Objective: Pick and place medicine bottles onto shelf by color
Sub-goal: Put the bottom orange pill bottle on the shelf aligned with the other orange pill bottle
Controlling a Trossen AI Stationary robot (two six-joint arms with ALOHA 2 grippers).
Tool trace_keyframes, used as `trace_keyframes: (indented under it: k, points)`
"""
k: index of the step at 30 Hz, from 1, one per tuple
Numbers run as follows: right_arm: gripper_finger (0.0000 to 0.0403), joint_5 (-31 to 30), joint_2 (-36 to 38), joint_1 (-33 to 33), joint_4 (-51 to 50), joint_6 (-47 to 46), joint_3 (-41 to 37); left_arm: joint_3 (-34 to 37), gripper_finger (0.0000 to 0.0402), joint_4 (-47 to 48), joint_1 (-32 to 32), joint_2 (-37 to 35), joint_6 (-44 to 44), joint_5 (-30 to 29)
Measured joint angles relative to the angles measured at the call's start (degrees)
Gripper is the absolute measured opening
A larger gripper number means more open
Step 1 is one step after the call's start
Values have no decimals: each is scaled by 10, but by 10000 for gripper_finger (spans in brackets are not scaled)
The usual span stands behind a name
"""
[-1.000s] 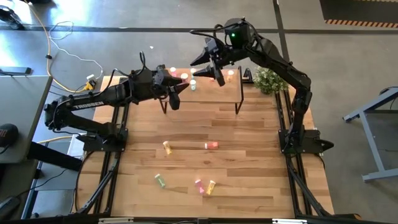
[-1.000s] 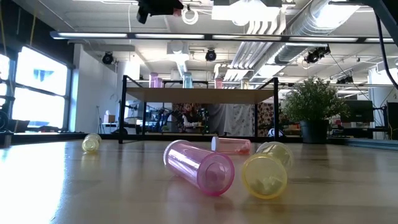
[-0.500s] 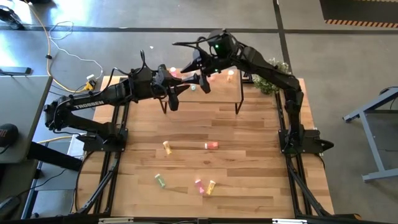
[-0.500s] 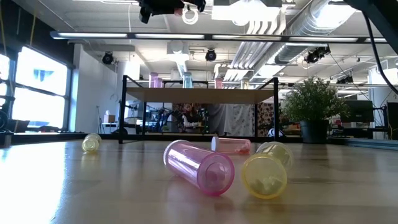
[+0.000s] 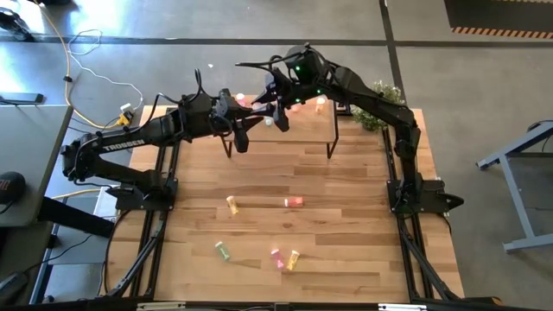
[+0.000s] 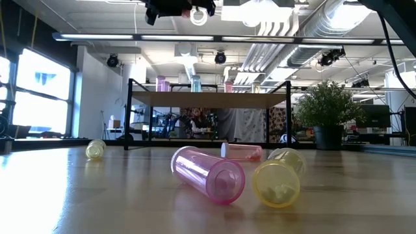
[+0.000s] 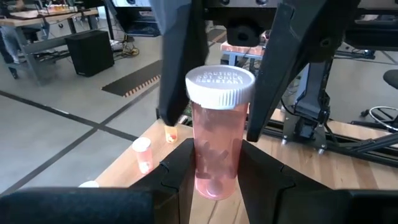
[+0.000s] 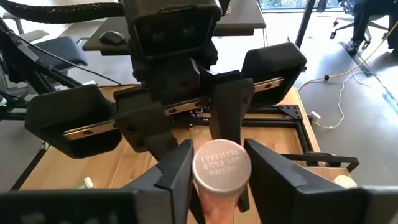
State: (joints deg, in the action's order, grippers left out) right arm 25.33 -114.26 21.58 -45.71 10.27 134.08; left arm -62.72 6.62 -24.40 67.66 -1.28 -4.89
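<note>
Swung left along the low light-wood shelf on thin black legs [image 5: 313,121] over the last second: right gripper [image 5: 275,117], now meeting left gripper [image 5: 244,130] above the shelf's left half. Narrowed its fingers in that time too.

Left gripper: fingers clamped on the lower body of 1 translucent pink-orange medicine bottle with a white ribbed cap [image 7: 214,143], held upright in the air, clear of shelf and table.

Right gripper: fingers [image 7: 177,62] apart, down on either side of that white cap. Same straddle seen from the right wrist view, cap [image 8: 221,167] between the 2 dark fingers. Close to the cap on both sides, but not visibly clamped.

On the shelf, in the low view: 5 small upright bottles, purple, pink-purple, teal, pink, yellow-orange.

On the wood-plank table [image 5: 346,242], all lying on their sides: 5 more bottles. Mid-table, yellow [image 5: 232,205] and pink [image 5: 294,202], well apart. Nearer the front edge, green [image 5: 223,250], then pink [image 5: 276,257] just beside yellow [image 5: 294,258].

At the table's far right corner, beside the shelf: small green potted plant [image 5: 376,111].
</note>
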Motion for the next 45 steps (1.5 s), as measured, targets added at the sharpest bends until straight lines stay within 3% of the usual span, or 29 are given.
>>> trace_keyframes:
  k: [5,16,31,39,45]
  points:
    - [107,0,0,0,0,0,0,0,95,0,0,0,0,-3]
    - [108,-1,0,1,0,0,0,0,98,0,0,0,1,-12]
    - [107,-33,24,10,-30,6,0,0,218,-1,0,0,35,-42]
    - [106,-38,84,33,-85,18,0,0,225,-1,0,0,35,-62]
    - [106,-94,140,56,-124,38,1,0,225,-2,0,0,35,-86]
